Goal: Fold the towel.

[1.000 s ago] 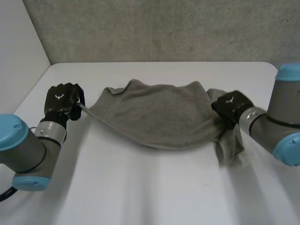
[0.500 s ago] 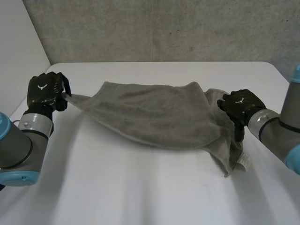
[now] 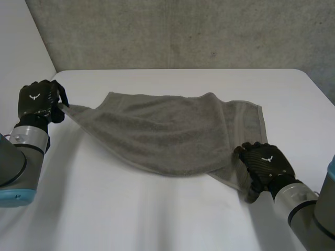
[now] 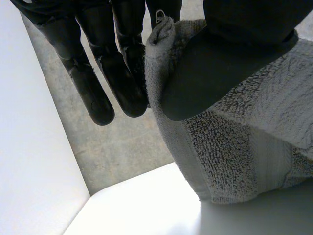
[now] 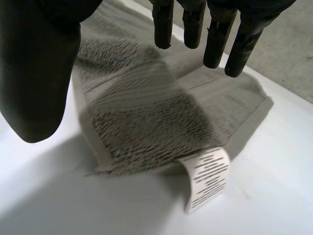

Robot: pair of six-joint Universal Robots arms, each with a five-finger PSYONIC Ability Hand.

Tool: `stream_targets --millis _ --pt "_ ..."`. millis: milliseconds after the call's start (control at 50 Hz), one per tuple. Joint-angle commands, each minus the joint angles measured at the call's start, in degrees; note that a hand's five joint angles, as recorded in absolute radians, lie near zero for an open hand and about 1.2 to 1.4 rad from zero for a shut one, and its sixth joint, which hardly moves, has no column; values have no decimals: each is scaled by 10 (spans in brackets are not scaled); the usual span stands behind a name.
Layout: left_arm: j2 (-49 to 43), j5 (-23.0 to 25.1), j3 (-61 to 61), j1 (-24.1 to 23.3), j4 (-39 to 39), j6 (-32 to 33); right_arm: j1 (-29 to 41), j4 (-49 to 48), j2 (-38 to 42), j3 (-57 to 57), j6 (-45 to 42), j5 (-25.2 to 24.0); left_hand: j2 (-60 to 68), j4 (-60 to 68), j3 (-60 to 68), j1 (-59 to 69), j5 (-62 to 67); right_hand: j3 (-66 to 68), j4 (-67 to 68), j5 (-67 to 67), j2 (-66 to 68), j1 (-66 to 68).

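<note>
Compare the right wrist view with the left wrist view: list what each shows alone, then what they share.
Right wrist alone: a white printed label curling out from the towel at its corner, with the right hand above the cloth, its fingers straight. Left wrist alone: the left hand pinching a towel corner between thumb and fingers. Shared: the grey towel and the white table.

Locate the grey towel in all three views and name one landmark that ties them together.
Head view: the towel stretches across the white table, left hand at one corner, right hand at the near corner.
Left wrist view: towel corner pinched between thumb and fingers.
Right wrist view: towel below the palm, label at its corner.
Shared landmark: the white table.
</note>
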Motion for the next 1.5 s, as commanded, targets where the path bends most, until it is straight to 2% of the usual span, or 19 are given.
stream_targets --millis 20,120,420,720,1120,1220,1380,1500 --pt "0 0 -2 0 1 0 7 -42 23 11 -6 19 102 102 102 117 108 -42 -50 -36 -43 -31" --pt "-1 1 -1 0 3 0 11 -98 23 25 -27 38 102 102 102 117 108 -42 -50 -36 -43 -31" --pt "-3 2 -2 0 6 0 11 -141 64 18 -55 40 102 102 102 117 108 -42 -50 -36 -43 -31" --pt "-4 2 -2 0 6 0 12 -110 65 20 -71 43 102 102 102 117 108 -42 -50 -36 -43 -31" --pt "-5 2 -1 0 8 0 5 -124 71 11 -72 44 102 102 102 117 108 -42 -50 -36 -43 -31" --pt "-6 3 -1 0 8 0 4 -143 70 8 -72 60 102 102 102 117 108 -42 -50 -36 -43 -31" --pt "-6 2 -1 0 8 0 3 -152 63 -6 -75 111 102 102 102 117 108 -25 -33 -18 -25 -13" --pt "-6 2 0 1 8 0 3 -145 63 -7 -81 111 102 102 102 117 108 7 -1 14 7 19"
